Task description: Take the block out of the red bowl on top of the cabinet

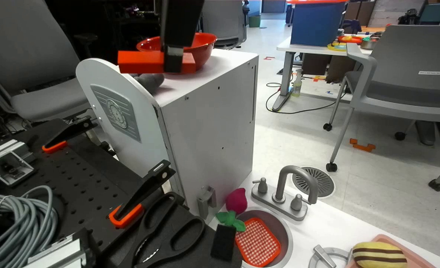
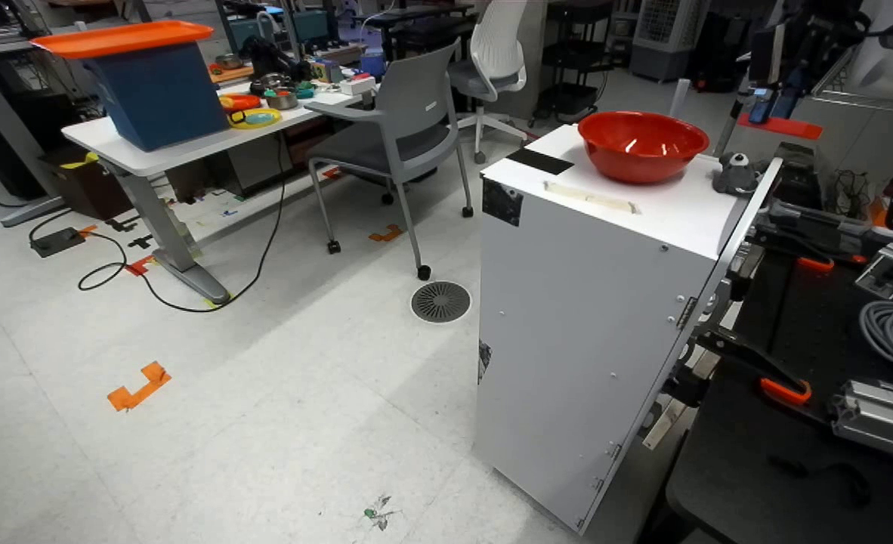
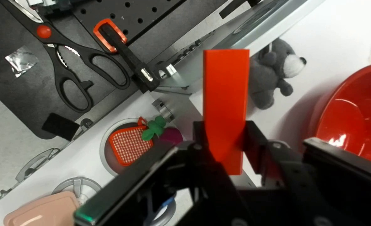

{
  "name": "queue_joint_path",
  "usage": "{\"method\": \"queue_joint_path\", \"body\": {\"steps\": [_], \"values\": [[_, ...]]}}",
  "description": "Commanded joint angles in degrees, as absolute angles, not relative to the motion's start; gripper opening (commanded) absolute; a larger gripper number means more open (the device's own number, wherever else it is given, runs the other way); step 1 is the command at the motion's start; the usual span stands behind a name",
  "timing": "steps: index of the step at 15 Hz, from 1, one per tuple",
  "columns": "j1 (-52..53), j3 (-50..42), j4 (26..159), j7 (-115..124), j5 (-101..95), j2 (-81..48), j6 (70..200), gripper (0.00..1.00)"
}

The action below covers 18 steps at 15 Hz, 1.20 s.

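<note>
The block (image 1: 140, 62) is an orange-red rectangular bar, also visible in an exterior view (image 2: 794, 128) and in the wrist view (image 3: 225, 91). My gripper (image 3: 225, 136) is shut on it, with a dark finger on each long side. It also shows in both exterior views (image 1: 173, 61) (image 2: 761, 106). The block is in the air outside the red bowl (image 2: 643, 151), above the door side of the cabinet (image 2: 575, 325). The bowl sits upright on the cabinet top and also shows at the right of the wrist view (image 3: 355, 116). The near part of the bowl is partly behind the block in an exterior view (image 1: 205, 46).
A grey plush toy (image 3: 267, 72) sits on the cabinet top between the door (image 1: 104, 93) and the bowl. A black table (image 1: 82, 178) with clamps, scissors (image 3: 69, 59) and cable adjoins the cabinet. A toy sink (image 1: 285, 238) with a faucet (image 1: 279, 190) stands beside it.
</note>
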State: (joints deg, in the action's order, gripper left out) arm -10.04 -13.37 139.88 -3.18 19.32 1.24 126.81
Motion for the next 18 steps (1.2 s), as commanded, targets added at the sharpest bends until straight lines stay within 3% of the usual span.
{"method": "queue_joint_path", "body": {"steps": [1, 18], "values": [[-10.4, -12.6, 137.1, -2.1, 19.4, -0.8, 125.3, 0.08], [-9.9, -9.2, 131.2, -2.0, 19.1, -8.0, 125.4, 0.08]]}}
